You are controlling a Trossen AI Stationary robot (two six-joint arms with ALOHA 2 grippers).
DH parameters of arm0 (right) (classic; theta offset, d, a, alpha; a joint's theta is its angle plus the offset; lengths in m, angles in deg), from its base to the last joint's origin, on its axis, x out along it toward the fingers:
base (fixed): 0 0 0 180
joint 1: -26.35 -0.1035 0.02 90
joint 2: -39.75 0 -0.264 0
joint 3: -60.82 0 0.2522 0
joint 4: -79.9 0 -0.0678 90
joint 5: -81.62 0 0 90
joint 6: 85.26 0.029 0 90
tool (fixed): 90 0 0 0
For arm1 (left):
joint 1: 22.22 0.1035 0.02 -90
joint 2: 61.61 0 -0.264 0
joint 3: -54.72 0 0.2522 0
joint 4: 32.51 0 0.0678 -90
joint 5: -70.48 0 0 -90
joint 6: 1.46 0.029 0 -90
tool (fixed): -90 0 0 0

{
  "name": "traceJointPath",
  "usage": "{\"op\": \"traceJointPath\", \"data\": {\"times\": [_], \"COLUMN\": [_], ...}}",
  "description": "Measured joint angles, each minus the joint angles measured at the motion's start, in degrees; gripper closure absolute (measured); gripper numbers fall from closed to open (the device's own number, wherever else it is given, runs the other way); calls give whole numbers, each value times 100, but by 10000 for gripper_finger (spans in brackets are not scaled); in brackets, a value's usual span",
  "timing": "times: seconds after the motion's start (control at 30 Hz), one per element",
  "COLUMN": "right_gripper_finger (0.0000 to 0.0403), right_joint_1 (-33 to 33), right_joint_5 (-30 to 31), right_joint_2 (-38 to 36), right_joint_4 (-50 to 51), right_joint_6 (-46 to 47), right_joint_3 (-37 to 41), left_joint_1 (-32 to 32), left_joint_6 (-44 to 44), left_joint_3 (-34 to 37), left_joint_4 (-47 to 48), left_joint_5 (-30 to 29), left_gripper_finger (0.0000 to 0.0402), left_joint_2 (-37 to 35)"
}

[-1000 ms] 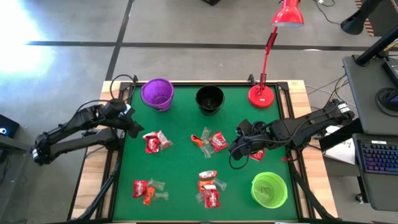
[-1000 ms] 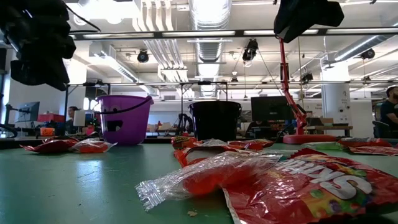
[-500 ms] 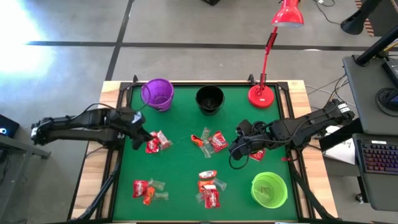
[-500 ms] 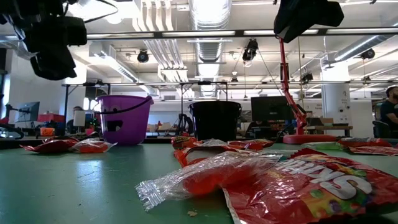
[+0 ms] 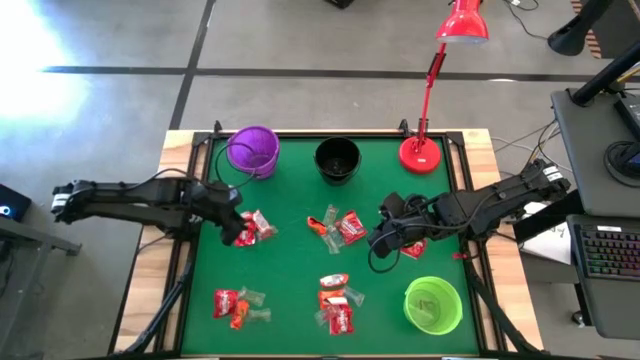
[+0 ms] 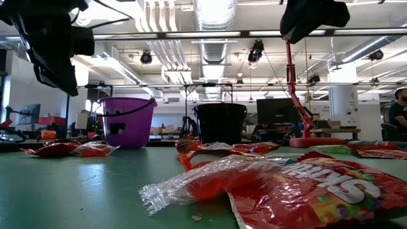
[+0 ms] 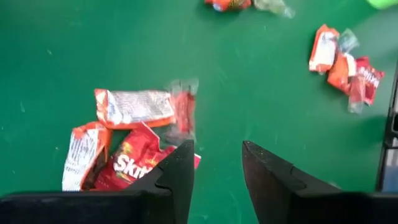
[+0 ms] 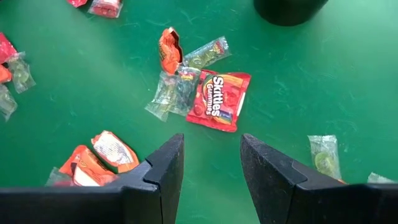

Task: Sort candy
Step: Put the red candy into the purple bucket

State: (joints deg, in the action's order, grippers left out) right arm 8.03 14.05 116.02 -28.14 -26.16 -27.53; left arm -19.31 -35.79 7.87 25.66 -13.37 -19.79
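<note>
The candy I am going for is the small cluster at the left of the table: a red Skittles packet, a packet turned with its silver-white back up, and an orange one leaning at their side. In the high view this cluster lies just beside my left tool, at about 3 o'clock from it, so the left arm is clearly the nearer one. From the left wrist camera the red packet shows at about 10 o'clock of my fingers, its corner partly under one finger; the silver-backed packet has its long axis across the line of my fingers. My left tool stands apart, holding nothing, with bare green felt in the gap. I judge I must shift a little toward the packets before closing. The wrappers are thin, shiny and crinkled foil, and a clear cellophane piece lies against the silver one; such things slide easily on felt. My right tool waits over the middle right of the table, also apart and empty, with another red Skittles packet and greenish cellophane sweets before it. Purple cup, black cup and green cup stand around.
</note>
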Motion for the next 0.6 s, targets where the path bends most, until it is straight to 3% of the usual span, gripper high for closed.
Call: {"op": "traceJointPath", "data": {"times": [0.27,0.6], "right_gripper_finger": [255,255], "right_joint_1": [0,0], "right_joint_5": [-51,-188], "right_joint_2": [2,0], "right_joint_4": [8,36], "right_joint_6": [-346,-940], "right_joint_3": [0,0], "left_joint_1": [-2,-35], "left_joint_6": [-1294,-2953], "left_joint_3": [0,0], "left_joint_4": [162,382], "left_joint_5": [84,-128], "left_gripper_finger": [230,233], "left_joint_2": [340,944]}}
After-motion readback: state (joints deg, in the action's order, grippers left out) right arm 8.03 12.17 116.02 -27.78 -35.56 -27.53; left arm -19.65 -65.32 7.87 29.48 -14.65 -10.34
